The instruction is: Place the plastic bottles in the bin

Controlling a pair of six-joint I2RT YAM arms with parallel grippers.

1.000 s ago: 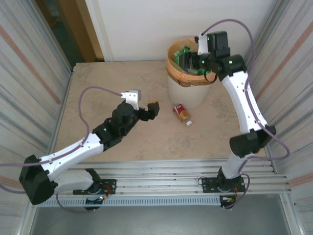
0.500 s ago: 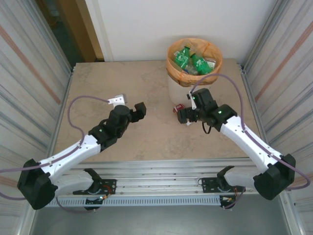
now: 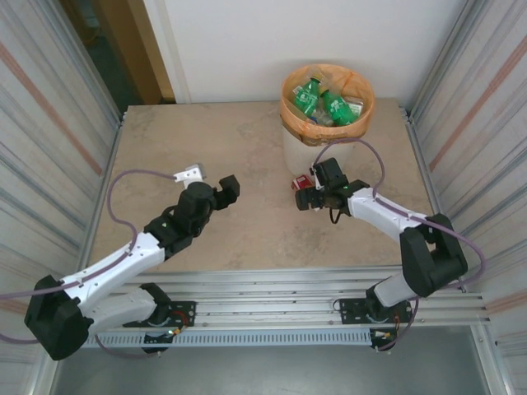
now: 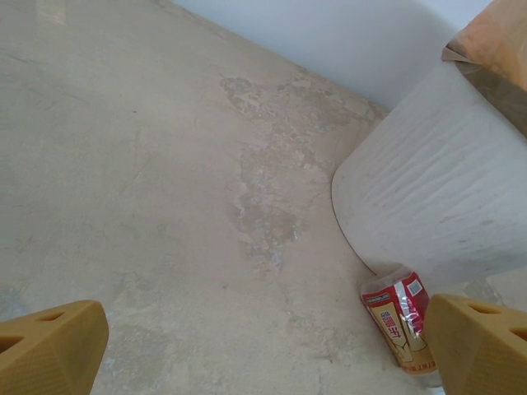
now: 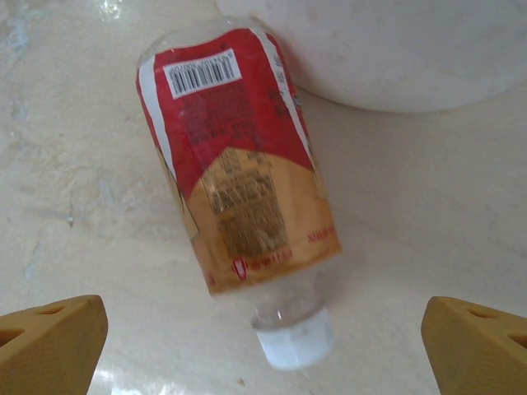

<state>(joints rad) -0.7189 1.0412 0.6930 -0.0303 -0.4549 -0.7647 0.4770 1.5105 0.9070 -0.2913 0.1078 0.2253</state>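
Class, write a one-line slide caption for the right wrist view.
Open right gripper over a red-labelled, white-capped bottle lying beside the bin.

red-and-tan labelled bottle [image 5: 239,189] (white cap [image 5: 294,341]) — cream bin [image 3: 296,152], orange liner [image 3: 287,103], green bottles [image 3: 306,96].

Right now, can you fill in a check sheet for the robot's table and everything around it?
Surface: beige mottled table.
Job's things: one red-labelled bottle with a white cap lies beside the bin; the bin holds green bottles and others.
Clutter: nothing seen.
Pincers: left pincer open over the table; right pincer open, one finger on either side of the lying bottle, not touching it.
Cables: a purple cable loops off each arm.
Surroundings: ribbed metal side walls, white back wall.
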